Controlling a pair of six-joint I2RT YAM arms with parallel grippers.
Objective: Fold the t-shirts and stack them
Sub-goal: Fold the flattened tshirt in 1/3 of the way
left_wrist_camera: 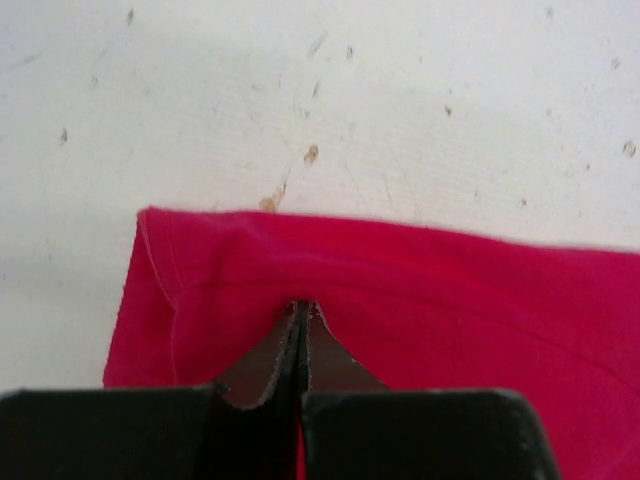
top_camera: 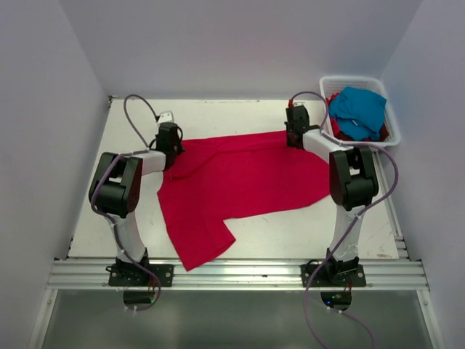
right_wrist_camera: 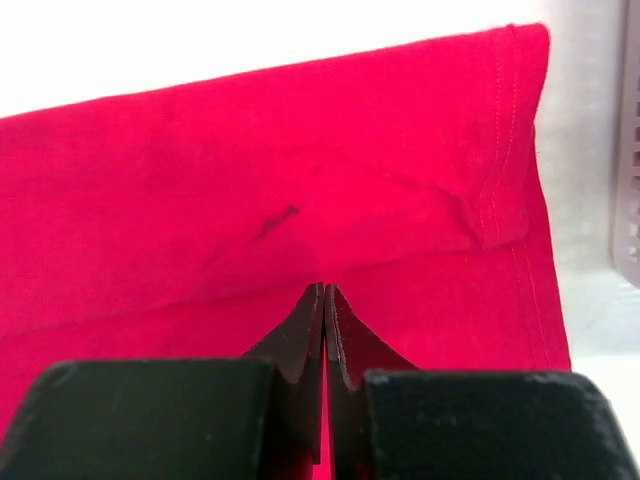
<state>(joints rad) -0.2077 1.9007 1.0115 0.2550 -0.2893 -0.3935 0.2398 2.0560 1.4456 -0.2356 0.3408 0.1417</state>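
A crimson red t-shirt [top_camera: 240,182] lies spread on the white table [top_camera: 218,116], with one part trailing toward the near edge. My left gripper [top_camera: 171,158] is shut and empty just over its far-left corner; in the left wrist view the jaws [left_wrist_camera: 302,305] meet over puckered red cloth [left_wrist_camera: 450,300]. At the far-right corner my right gripper [top_camera: 295,141] is shut too, its tips [right_wrist_camera: 323,290] empty just above the shirt [right_wrist_camera: 250,170] close to a stitched hem. A turquoise t-shirt [top_camera: 357,109] lies on another red one [top_camera: 338,132] in the basket.
The white slatted basket [top_camera: 356,78] stands at the far right corner, just right of my right gripper; its wall [right_wrist_camera: 628,150] shows at the edge of the right wrist view. White walls close in the table on three sides. An aluminium rail [top_camera: 240,273] runs along the near edge.
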